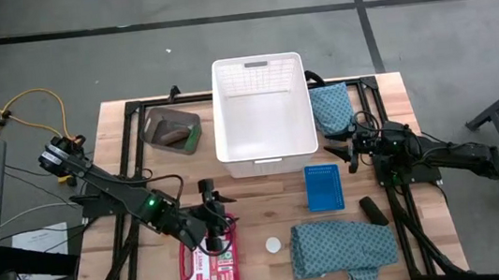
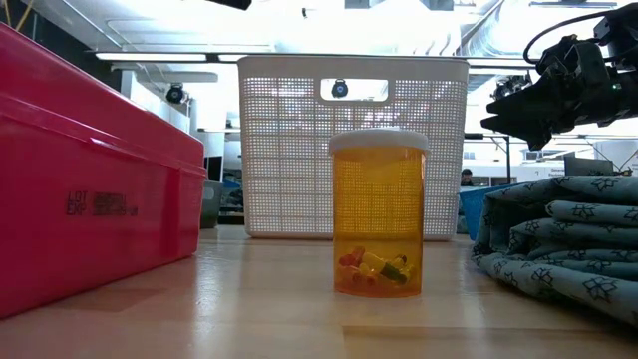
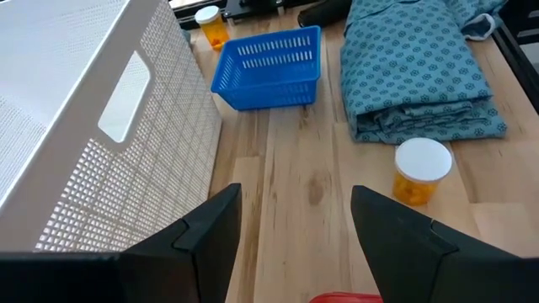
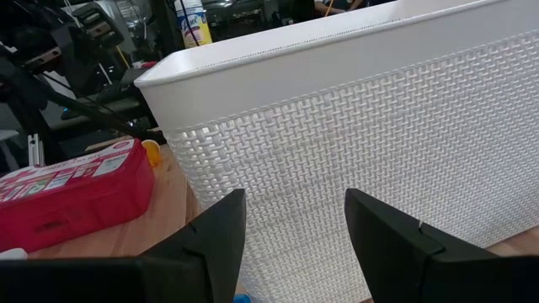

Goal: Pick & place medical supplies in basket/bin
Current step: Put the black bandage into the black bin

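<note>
The white basket [image 1: 263, 115] stands at the table's far middle, with the small dark bin [image 1: 171, 130] to its left holding a brown roll and a green piece. One teal cloth [image 1: 329, 107] lies right of the basket, another [image 1: 342, 247] near the front edge. An orange bottle with a white cap [image 3: 421, 172] stands upright beside the near cloth. A black roll [image 1: 373, 211] lies near the blue tray. My left gripper [image 3: 295, 198] hovers open over the red case, nothing between its fingers. My right gripper [image 4: 295, 198] is open and level, facing the basket's right wall.
A red first-aid case [image 1: 209, 267] lies at the front left under my left gripper. A flat blue tray [image 1: 324, 188] sits in front of the basket. A second orange bottle [image 3: 210, 25] stands beyond the tray. Bare wood shows between the basket and the near cloth.
</note>
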Motion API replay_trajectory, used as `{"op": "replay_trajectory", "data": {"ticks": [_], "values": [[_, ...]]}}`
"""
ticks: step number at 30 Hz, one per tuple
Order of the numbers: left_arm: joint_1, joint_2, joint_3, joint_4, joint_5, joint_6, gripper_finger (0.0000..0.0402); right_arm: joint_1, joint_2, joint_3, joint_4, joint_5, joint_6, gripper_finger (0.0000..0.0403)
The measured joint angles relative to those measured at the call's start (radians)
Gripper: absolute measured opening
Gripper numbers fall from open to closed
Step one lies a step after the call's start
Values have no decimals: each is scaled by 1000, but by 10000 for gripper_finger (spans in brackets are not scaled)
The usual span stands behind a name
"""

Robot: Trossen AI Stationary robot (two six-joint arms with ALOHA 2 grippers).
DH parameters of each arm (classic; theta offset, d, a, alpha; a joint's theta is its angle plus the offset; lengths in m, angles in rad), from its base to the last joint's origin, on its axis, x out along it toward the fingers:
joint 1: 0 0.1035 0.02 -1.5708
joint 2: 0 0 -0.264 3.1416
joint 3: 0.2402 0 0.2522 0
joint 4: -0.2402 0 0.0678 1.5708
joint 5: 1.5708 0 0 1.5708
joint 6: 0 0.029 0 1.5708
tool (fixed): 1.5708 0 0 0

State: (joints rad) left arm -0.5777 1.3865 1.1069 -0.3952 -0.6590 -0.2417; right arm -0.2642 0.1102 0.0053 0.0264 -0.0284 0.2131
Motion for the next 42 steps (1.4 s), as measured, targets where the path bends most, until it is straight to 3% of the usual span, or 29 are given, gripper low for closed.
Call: {"op": "replay_trajectory", "data": {"ticks": [13, 42], "values": [[12, 0, 0, 0, 1, 84, 215, 0, 0, 0, 0, 0, 0, 192], [21, 4, 0, 36, 29, 24, 215, 0, 0, 0, 0, 0, 0, 192]]}}
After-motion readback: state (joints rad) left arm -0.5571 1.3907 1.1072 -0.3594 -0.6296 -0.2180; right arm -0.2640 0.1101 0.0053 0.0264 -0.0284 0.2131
